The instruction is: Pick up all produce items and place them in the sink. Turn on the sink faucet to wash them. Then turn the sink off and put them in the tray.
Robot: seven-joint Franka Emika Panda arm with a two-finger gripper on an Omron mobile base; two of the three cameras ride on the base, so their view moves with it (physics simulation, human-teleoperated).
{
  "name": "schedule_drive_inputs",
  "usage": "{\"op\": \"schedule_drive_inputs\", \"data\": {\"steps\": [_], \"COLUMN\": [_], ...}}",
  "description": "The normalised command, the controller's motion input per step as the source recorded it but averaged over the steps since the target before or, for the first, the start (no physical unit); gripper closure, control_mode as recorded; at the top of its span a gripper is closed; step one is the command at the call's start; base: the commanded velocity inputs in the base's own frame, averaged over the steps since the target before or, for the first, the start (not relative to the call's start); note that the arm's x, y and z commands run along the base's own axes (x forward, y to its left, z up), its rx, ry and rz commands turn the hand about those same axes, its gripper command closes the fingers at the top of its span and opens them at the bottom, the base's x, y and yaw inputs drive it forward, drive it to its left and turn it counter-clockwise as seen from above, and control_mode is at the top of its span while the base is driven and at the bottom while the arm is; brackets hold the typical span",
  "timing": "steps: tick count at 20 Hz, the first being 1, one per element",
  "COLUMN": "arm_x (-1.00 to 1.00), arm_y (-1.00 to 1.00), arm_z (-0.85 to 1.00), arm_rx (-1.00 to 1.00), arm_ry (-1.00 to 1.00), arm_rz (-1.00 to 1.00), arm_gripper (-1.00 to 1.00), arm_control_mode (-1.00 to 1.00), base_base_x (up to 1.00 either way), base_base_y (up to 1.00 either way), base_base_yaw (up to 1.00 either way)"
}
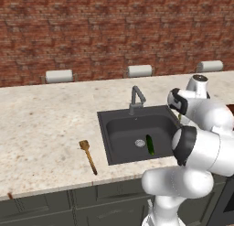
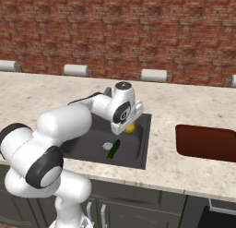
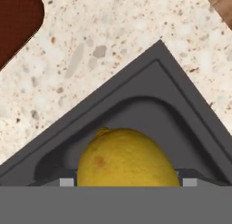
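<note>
The yellow piece [image 3: 127, 157] is right between your pincer's [image 3: 128, 182] two tips in the hand view, one grey tip showing on each side of it, so you've got it pinched, with the jaws standing fairly wide around it. It's rounded with a little nub at its top left in that view, so the long axis looks like it runs roughly away from the pincer toward the basin corner, though it's so close to the camera you can't say much more. No label, brand or writing on it, or on anything else you can see. From the right base view the piece [image 2: 131, 128] hangs just under the hand, over the right-hand part of the sink [image 2: 143, 144], up off the floor of the basin. The cucumber [image 2: 113, 149] lies flat on the sink floor below and to the near left of the pincer, just beside the round silver drain [image 2: 107, 146]; its long axis runs front to back, tilted a bit, far end leaning toward the pincer. In the left base view the cucumber [image 1: 150, 145] sits right of the drain too. The faucet [image 1: 136, 100] stands at the sink's back rim, behind the pincer. The tray [image 2: 207, 142] sits on the counter [image 2: 166, 165] well off to the pincer's right. The wooden spoon [image 1: 88, 156] lies on the counter far to the pincer's left, past the sink, bowl end pointing toward the wall.
</note>
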Motion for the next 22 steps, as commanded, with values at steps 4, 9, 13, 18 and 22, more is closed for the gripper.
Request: {"op": "schedule_drive_inputs", "data": {"steps": [4, 9, 13, 18, 22], "arm_x": [0.0, 0.0, 0.15, 0.05, 0.08], "arm_y": [-0.72, -0.96, -0.96, -0.78, -0.55], "arm_z": [0.64, 0.25, 0.01, -0.13, -0.31], "arm_rx": [0.0, 0.0, 0.0, 0.0, -0.01], "arm_ry": [0.0, 0.0, 0.0, 0.01, 0.04], "arm_rz": [0.0, 0.0, 0.0, 0.0, 0.0], "arm_gripper": [1.0, 1.0, 1.0, 1.0, 1.0], "arm_control_mode": [-1.0, -1.0, -1.0, -1.0, -1.0], "base_base_x": [0.0, 0.0, 0.0, 0.0, 0.0], "base_base_y": [0.0, 0.0, 0.0, 0.0, 0.0], "base_base_yaw": [0.0, 0.0, 0.0, 0.0, 0.0]}}
